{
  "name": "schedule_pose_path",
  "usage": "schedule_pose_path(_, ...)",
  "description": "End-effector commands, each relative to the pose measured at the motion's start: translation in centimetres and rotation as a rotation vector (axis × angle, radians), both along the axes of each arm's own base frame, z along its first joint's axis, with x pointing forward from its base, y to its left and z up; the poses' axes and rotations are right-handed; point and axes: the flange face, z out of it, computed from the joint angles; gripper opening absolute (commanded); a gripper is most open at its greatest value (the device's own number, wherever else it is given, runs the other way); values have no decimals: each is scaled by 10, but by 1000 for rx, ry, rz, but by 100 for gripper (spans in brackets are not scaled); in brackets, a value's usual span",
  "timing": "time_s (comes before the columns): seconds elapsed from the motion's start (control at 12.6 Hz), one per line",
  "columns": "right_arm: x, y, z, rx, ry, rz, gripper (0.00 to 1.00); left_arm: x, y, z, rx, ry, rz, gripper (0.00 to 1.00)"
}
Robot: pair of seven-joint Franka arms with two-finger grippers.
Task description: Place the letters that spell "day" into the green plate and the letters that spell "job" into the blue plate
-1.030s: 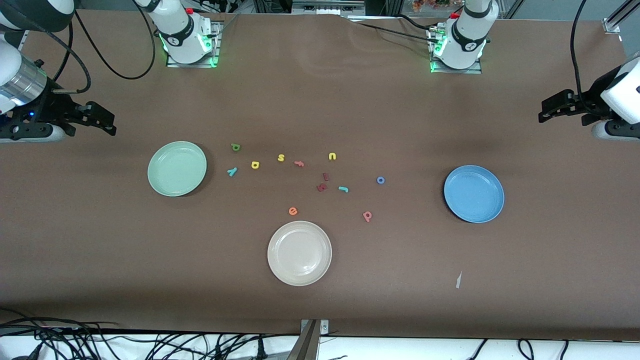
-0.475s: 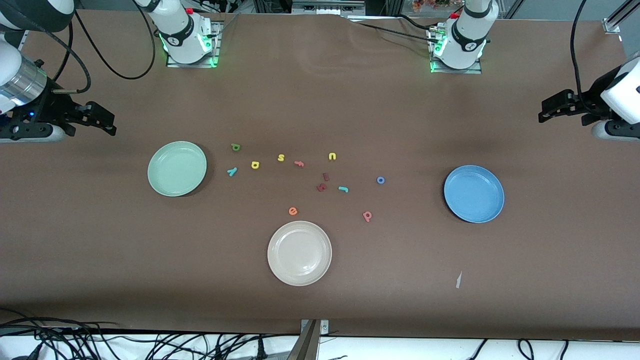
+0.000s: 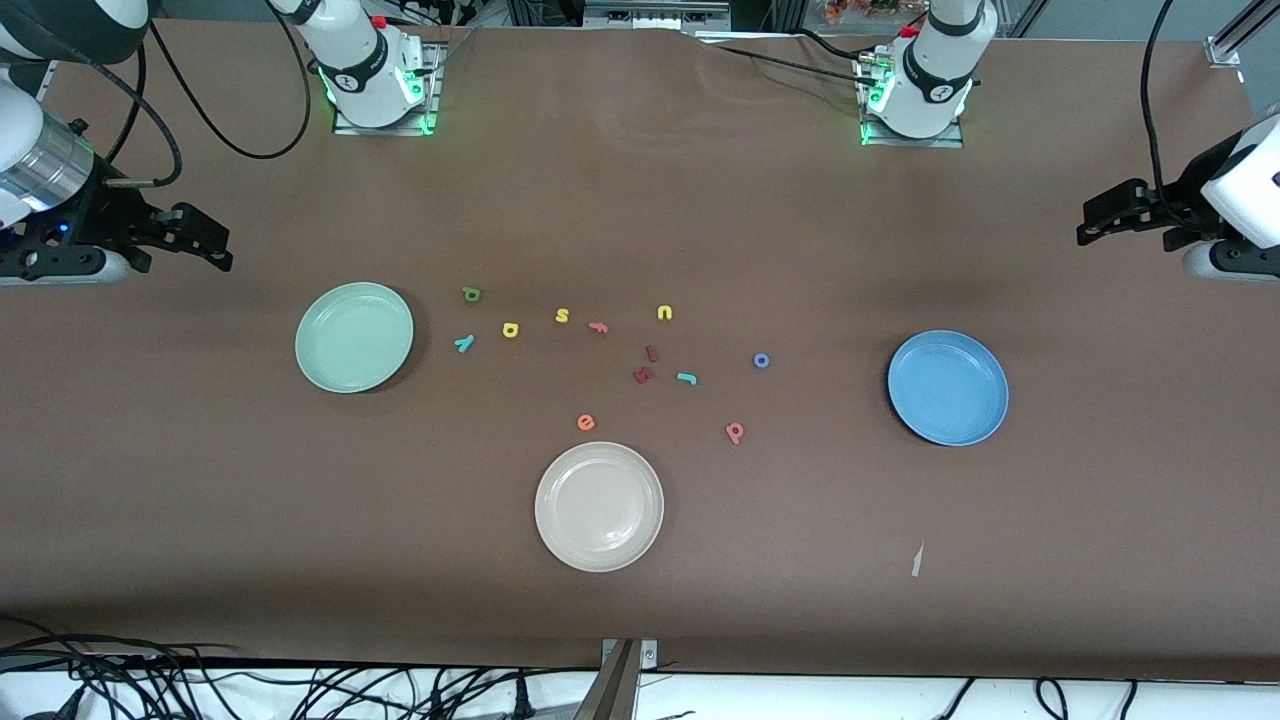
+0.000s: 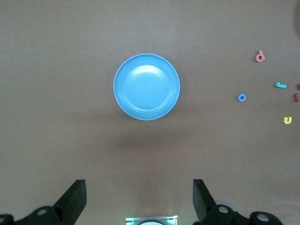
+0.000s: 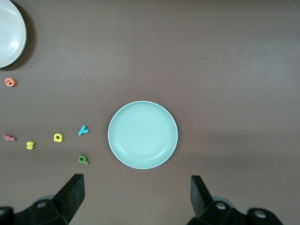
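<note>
Nothing is sorted yet: both target plates are bare and all the foam letters lie loose on the brown worktop (image 3: 640, 620). The cream-white plate (image 3: 599, 506), nearest the front camera, serves as the landmark here.

The green plate (image 3: 354, 337) sits toward the right arm's end from the cream-white plate, and the blue plate (image 3: 948, 388) toward the left arm's end, so each arm has its own plate within reach. The "day" letters cluster on the green plate's side: the olive-green "d" (image 3: 471, 294), the yellow "a" (image 3: 511, 329) and the teal "y" (image 3: 464, 343), all farther from the camera than the cream-white plate. The "job" letters lie on the blue plate's side: the teal "j" (image 3: 686, 378), the blue "o" (image 3: 761, 360) and the salmon-pink "b" (image 3: 735, 432). Between the two groups lie distractors: a yellow "s" (image 3: 562, 315), a yellow "u" (image 3: 665, 313), an orange "e" (image 3: 586, 422) just beside the cream-white plate, and two dark red letters (image 3: 647, 365).

The right gripper (image 3: 205, 240) hangs high at its end of the worktop, fingers wide apart and holding nothing, its wrist camera looking down on the green plate. The left gripper (image 3: 1105, 215) does likewise above the blue plate's end, fingers apart and empty. This looks like a ready pose before the first pick.
</note>
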Motion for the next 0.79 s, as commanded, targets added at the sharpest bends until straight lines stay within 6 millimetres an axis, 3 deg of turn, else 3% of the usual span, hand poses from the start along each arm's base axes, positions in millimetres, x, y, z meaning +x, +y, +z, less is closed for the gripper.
schedule_pose_path(0.0,2,-1,4,2,7,9,100,2,2,4,15,4,-20,100)
schedule_pose_path(0.48,2,0,4,5,8,-4,100,2,2,4,15,6,-20,100)
schedule_pose_path(0.71,4,-3,-6,7,35,-12,100,2,2,4,15,4,-20,100)
